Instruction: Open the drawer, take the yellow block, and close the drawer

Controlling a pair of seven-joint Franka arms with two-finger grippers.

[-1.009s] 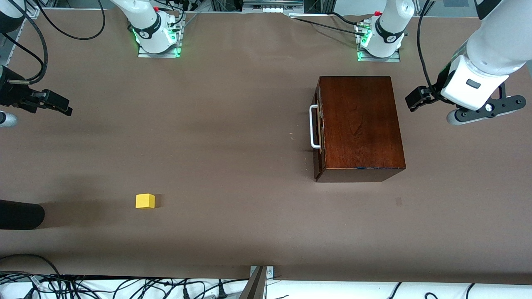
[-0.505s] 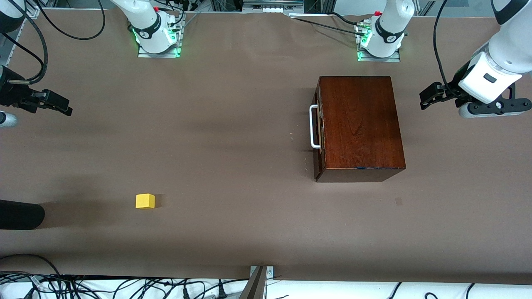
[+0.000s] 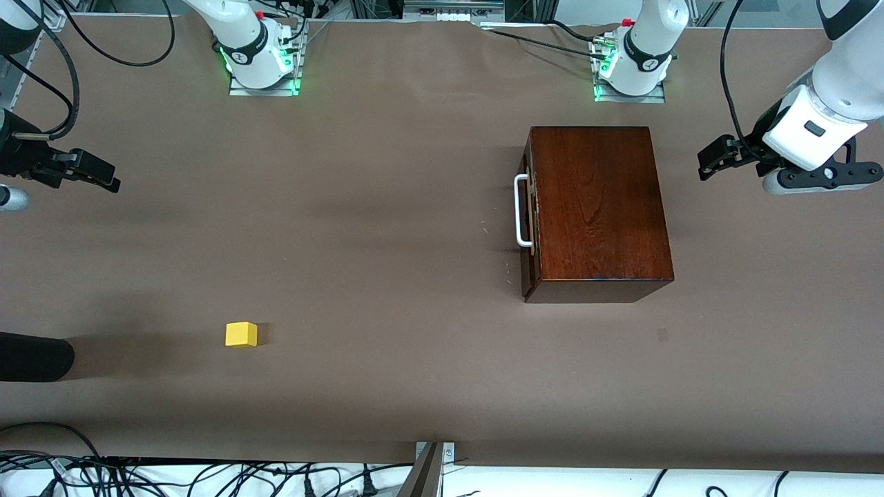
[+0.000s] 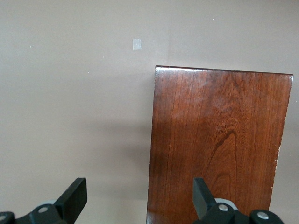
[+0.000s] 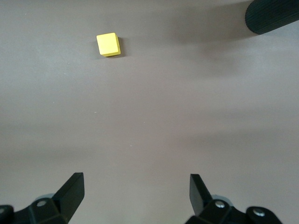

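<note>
The drawer sits shut in the dark wooden box, its white handle facing the right arm's end of the table. The yellow block lies on the bare table, much nearer the front camera and toward the right arm's end; the right wrist view also shows the yellow block. My left gripper hangs open and empty over the box's edge at the left arm's end, and the left wrist view shows the box top under the left gripper. My right gripper waits open and empty over the right arm's end of the table, seen too in its own view as the right gripper.
A black cylinder lies at the table's edge at the right arm's end, beside the yellow block, and appears in the right wrist view as a black cylinder. A small tape mark is on the cloth, nearer the front camera than the box.
The left arm drew back from the box toward its own end of the table, then held still. The right arm, block and box have not moved.
</note>
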